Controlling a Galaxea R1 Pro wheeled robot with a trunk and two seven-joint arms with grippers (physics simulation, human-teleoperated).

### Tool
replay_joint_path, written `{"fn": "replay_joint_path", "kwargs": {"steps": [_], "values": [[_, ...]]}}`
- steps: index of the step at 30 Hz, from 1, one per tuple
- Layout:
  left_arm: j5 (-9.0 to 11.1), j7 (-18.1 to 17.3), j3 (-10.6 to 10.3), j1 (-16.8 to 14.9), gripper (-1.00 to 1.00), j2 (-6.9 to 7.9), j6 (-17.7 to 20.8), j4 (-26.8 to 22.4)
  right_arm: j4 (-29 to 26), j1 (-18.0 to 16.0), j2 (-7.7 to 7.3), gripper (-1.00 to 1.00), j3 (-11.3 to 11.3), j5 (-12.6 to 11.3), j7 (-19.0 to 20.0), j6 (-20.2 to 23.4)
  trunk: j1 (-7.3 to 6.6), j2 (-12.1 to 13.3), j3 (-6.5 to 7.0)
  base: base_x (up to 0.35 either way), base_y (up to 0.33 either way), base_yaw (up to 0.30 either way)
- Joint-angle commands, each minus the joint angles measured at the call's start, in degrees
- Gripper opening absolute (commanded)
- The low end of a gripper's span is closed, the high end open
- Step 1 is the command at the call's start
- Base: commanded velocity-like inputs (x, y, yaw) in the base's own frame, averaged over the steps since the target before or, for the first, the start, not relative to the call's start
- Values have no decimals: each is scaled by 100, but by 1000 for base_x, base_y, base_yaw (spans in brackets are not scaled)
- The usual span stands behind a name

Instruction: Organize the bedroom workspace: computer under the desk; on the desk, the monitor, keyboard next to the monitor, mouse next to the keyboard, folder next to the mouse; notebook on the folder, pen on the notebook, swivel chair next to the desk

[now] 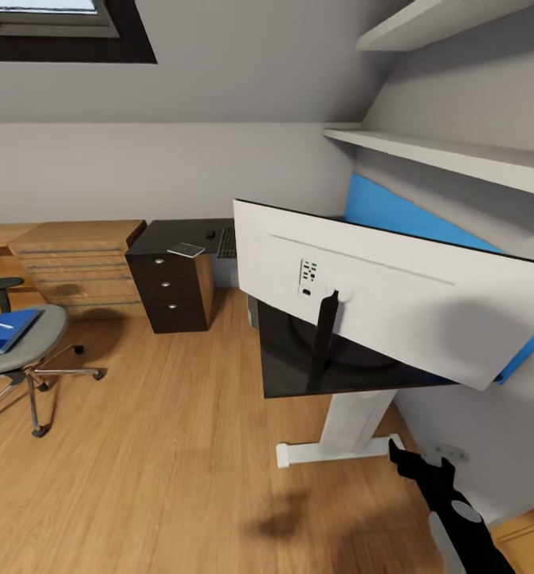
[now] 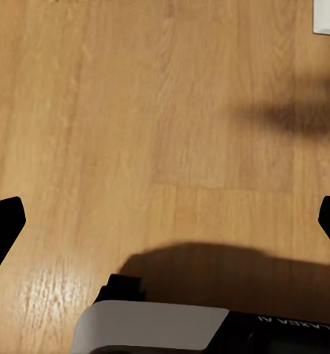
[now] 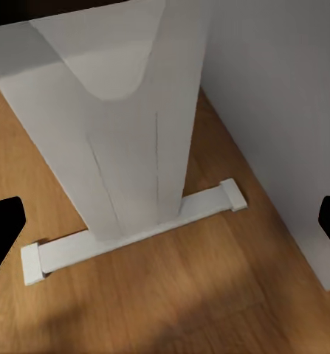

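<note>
While both hands gape with fingers apart, the left over bare wooden floor, the right over the white desk leg, the monitor stands on the black surface, white back showing. Well apart, the blue folder lies on the swivel chair.

White back of wide flat monitor hides most of black desk top and part of bright blue back panel.

Grey-seated swivel chair cut by head view's left edge; tall back out of frame. Flat blue folder on seat also clipped there; thin white item on it too small to name.

Small flat objects on far dark cabinet top too small to identify.

White desk pedestal leg cut off at top in right wrist view.
</note>
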Motion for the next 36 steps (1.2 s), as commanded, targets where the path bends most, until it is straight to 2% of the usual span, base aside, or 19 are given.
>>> {"fn": "replay_joint_path", "kwargs": {"steps": [1,6,12,14,20,30,36], "values": [[-38,-12,50,-2,100,-1,-13,-1,-123,-2,-1,100,-8,-49,-27,145,-23,38,13,0,0,0],[-38,-12,52,-2,100,-1,-13,-1,-867,-1,5,100,-52,-45,-44,656,-132,239,103,0,0,0],[-38,-12,53,-2,100,-1,-13,-2,-1515,0,21,100,-39,-38,-231,903,-264,480,211,0,0,0],[-38,-12,53,-2,100,1,-13,-1,-1646,1,25,100,-29,-40,-323,930,-264,480,211,0,0,0],[-44,-53,46,-2,100,2,-40,-6,-1854,1,30,100,-1,-43,-492,961,-264,480,211,0,0,0],[-39,-64,44,-2,100,12,-44,-9,-2031,3,31,100,16,-41,-545,958,-264,480,211,0,0,0],[-38,-65,44,-2,100,9,-40,-9,-2097,1,31,100,9,-24,-555,741,-264,480,211,27,0,0]]}}
